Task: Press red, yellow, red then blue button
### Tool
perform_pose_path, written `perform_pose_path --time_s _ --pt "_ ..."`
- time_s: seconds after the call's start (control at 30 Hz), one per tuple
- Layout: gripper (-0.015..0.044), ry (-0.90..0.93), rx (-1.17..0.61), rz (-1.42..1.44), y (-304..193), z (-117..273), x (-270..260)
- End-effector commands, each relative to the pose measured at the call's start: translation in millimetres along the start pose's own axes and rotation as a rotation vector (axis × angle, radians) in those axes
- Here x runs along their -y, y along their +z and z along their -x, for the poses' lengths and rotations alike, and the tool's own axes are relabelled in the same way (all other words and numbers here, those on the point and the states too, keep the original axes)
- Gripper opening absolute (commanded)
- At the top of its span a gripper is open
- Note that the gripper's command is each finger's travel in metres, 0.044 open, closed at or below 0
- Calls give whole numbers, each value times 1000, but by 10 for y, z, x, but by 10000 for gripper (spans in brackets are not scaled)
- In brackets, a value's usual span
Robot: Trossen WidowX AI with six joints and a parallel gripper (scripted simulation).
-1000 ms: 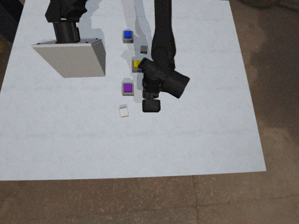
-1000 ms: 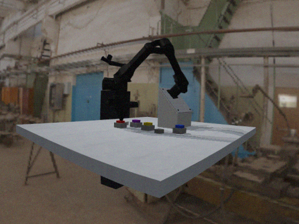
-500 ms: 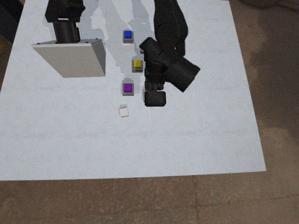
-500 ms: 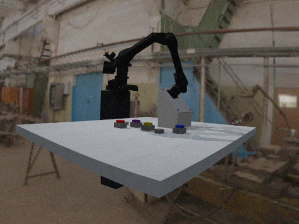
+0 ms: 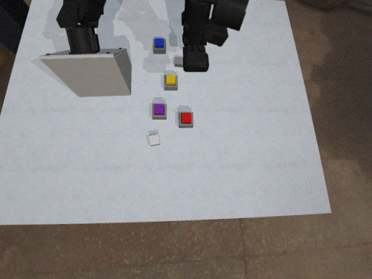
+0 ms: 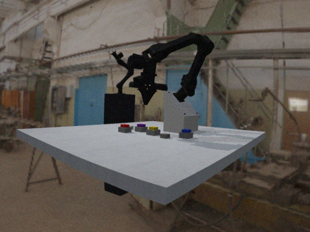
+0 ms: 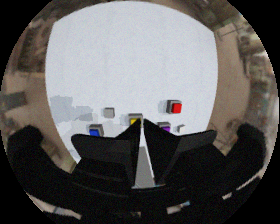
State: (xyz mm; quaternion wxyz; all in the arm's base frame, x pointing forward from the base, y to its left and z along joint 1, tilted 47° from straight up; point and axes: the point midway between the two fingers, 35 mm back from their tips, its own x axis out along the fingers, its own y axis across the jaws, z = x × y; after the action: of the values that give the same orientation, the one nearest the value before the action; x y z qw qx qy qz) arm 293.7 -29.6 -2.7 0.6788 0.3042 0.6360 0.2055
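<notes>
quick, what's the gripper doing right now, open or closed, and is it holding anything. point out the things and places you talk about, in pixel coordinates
Gripper [image 6: 146, 103] [image 7: 141, 121]: closed, holding nothing, up above the table [image 5: 235, 154] [image 6: 120, 152] [image 7: 135, 60].
</notes>
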Motion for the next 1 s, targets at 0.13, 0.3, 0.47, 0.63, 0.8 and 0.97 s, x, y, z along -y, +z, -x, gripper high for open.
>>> perform_pose_path --time_s 0.13,0.3,0.47,0.63,0.8,0.97 --pt "20 19 2 -9 -471 3 -999" --pt "20 64 -13 -7 -906 -19 -1469" --pt "20 81 -21 -7 -1052 -27 -1581" --pt "20 78 -22 -6 -1043 -110 -1581" --pt "20 83 -21 -7 -1066 -622 -1632" --pt "20 84 -21 -7 -1070 -640 -1636"
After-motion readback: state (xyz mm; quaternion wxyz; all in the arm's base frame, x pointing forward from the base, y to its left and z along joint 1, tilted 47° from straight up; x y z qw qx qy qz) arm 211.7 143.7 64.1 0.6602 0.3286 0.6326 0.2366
